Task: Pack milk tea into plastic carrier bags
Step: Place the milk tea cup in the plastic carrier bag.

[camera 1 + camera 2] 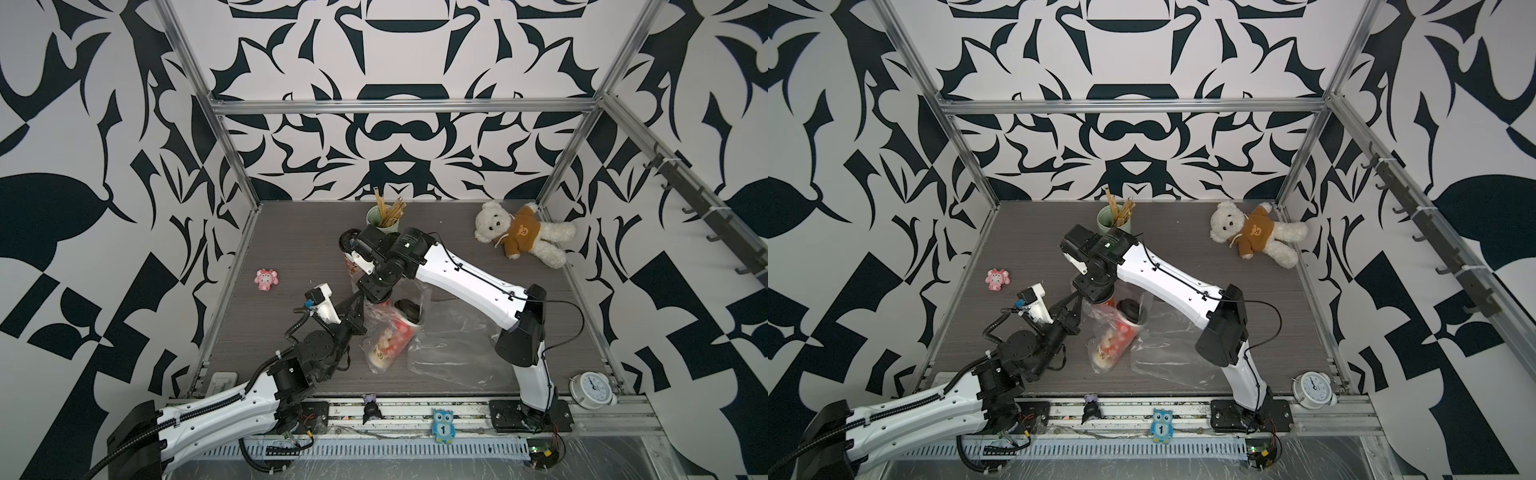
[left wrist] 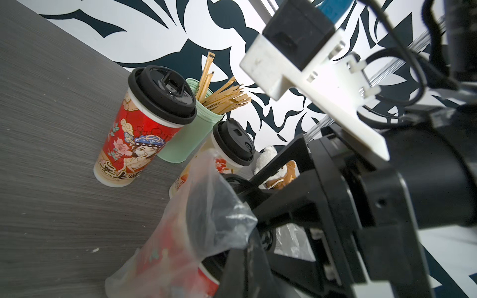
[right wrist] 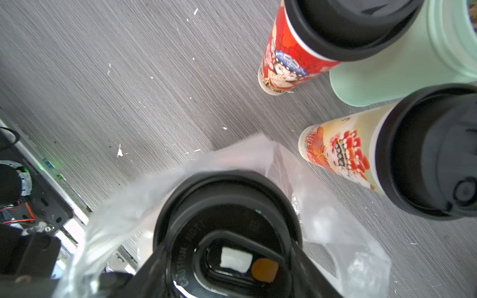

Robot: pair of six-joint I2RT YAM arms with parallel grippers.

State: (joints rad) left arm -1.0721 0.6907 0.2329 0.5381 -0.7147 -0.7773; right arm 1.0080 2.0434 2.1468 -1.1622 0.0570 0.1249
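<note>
My right gripper (image 3: pixel 228 255) is shut on the black lid of a milk tea cup (image 3: pixel 227 206), one finger on each side. The mouth of a clear plastic carrier bag (image 3: pixel 322 206) surrounds that lid. The same bag (image 1: pixel 376 332) holds a tilted cup (image 1: pixel 390 340) with its lid (image 1: pixel 409 311) uppermost. My left gripper (image 2: pixel 245 251) is shut on the bag's edge (image 2: pixel 232 219) and holds it up beside the right wrist (image 1: pixel 374 284). Behind, a red cup (image 2: pixel 134 134) and a cream cup (image 3: pixel 335 152) stand upright. A second bag (image 1: pixel 453 345) lies flat on the table.
A mint-green cup of sticks (image 1: pixel 382 218) stands at the back, touching distance from the red cup. A teddy bear (image 1: pixel 523 232) lies at the back right, a pink toy (image 1: pixel 266 280) at the left, a white clock (image 1: pixel 592 388) at the front right corner.
</note>
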